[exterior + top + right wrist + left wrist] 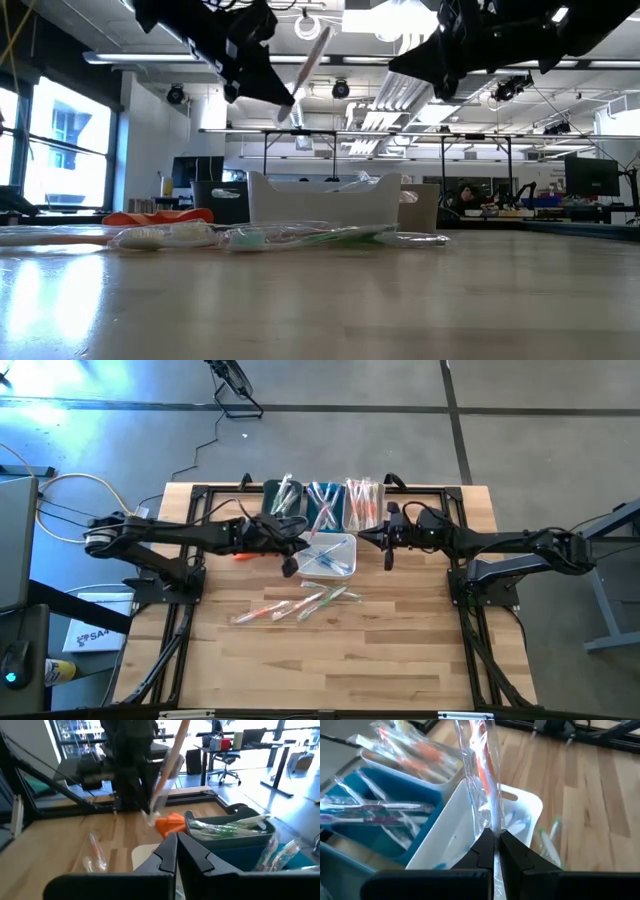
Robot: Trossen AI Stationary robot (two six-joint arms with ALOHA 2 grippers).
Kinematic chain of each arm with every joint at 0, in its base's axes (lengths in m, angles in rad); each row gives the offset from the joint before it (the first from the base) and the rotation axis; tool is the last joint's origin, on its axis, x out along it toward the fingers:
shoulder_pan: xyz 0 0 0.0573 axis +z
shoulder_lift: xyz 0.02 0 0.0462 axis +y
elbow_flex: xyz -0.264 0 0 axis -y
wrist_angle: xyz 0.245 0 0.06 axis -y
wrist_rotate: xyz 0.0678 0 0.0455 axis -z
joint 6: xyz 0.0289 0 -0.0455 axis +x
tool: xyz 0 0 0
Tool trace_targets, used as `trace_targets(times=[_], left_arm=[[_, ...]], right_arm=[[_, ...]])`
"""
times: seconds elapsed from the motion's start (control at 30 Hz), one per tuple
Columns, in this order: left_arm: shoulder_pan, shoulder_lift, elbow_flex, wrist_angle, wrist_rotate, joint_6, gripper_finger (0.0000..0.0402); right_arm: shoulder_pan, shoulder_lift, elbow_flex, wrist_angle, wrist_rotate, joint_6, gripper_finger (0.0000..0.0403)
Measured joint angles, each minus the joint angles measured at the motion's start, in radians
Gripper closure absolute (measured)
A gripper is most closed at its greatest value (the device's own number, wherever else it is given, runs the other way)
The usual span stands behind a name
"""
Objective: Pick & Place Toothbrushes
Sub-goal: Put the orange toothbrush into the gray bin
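My left gripper (pixel 495 845) is shut on an orange-handled toothbrush (pixel 482 765) in a clear wrapper, above the front white bin (pixel 330 555). That bin holds blue-handled toothbrushes. Behind it stand a dark green bin (pixel 283 500), a blue bin (pixel 322 505) and a white bin (pixel 363 505), each with wrapped toothbrushes. Several more toothbrushes (pixel 295 605) lie flat on the table in front of the bins. My right gripper (pixel 176 855) is shut and empty, and hovers at the front bin's right side (pixel 388 550). My left gripper pinches the wrapped toothbrush near its lower end (pixel 494 827) between its two fingers. The fingers slant down from the table's left side. The toothbrush (pixel 310 60) is lifted clear and rises tilted above the fingers, orange handle uppermost.
An orange folded cloth (pixel 245 555) lies left of the front bin, under my left arm. The black frame rails (pixel 190 610) run along both sides of the table. Bare wood (pixel 330 660) stretches to the near edge.
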Motion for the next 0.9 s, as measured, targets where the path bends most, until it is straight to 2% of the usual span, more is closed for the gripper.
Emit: trace_targets(times=[0.23, 0.37, 0.53, 0.67, 0.9], left_arm=[[0.0, 0.045, 0.0, 0.102, 0.018, 0.034, 0.04], [0.0, 0.045, 0.0, 0.135, 0.03, 0.041, 0.04], [0.0, 0.045, 0.0, 0.136, 0.03, 0.049, 0.04], [0.0, 0.045, 0.0, 0.135, 0.031, 0.049, 0.04], [0.0, 0.045, 0.0, 0.135, 0.032, 0.049, 0.0399]], right_arm=[[0.0, 0.052, 0.0, 0.059, 0.0, 0.069, 0.0393], [0.0, 0.122, 0.0, 0.157, 0.003, 0.074, 0.037], [0.0, 0.217, 0.0, 0.331, 0.007, 0.075, 0.0308], [0.0, 0.28, 0.0, 0.455, 0.009, 0.135, 0.0252], [0.0, 0.35, 0.012, 0.54, -0.068, 0.149, 0.017]])
